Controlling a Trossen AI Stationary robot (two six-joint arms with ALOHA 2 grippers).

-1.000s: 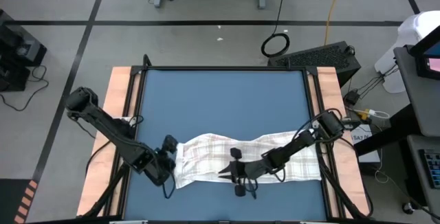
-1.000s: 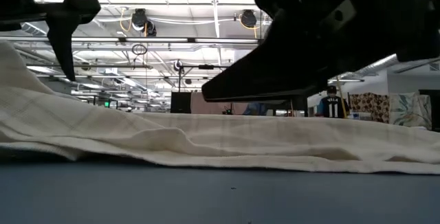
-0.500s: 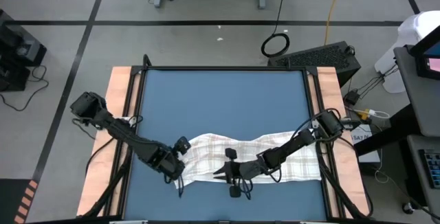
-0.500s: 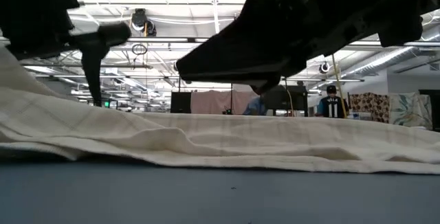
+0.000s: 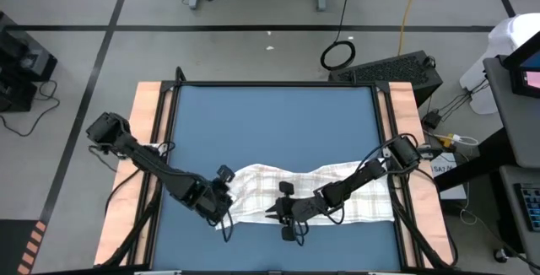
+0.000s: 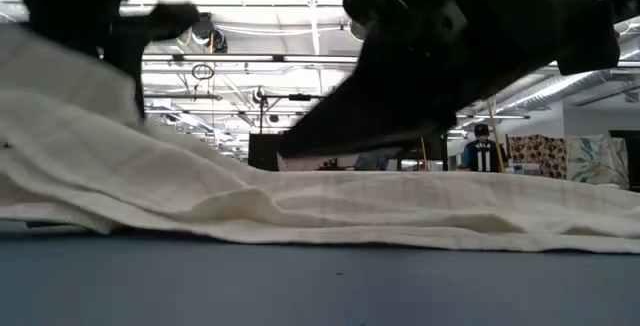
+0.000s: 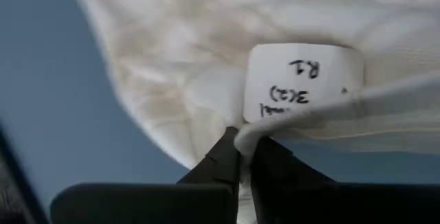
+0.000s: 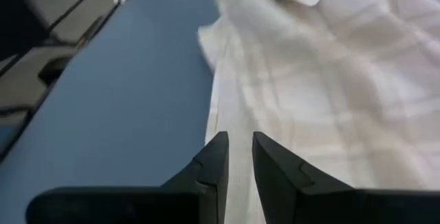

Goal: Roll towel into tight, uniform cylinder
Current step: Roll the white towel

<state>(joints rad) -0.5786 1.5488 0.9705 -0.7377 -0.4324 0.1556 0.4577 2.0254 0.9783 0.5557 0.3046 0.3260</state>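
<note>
The white checked towel lies crumpled along the near part of the blue mat. In the low view it runs across the whole width. My left gripper is at the towel's left end and shut on it, beside a white label with handwriting. My right gripper is over the towel's near edge at its middle. In its wrist view the fingers stand a narrow gap apart, with cloth below them. I cannot tell whether they touch the cloth. My left gripper pinches an edge of the towel at its left end between its two fingers, close to the label. One layer or several, I cannot tell. The held end is raised off the mat and bulges over the rest of the towel, which lies on the mat.
The far half of the blue mat is bare. Wooden strips run along both sides of the table. A black case and a cable coil lie on the floor beyond the far edge. A person stands far off in the room.
My left gripper has gone toward the table's middle and taken hold of the towel's left end. That end is now raised and pushed in over the rest, which has stayed on the mat. My right gripper has shifted slightly toward the left.
</note>
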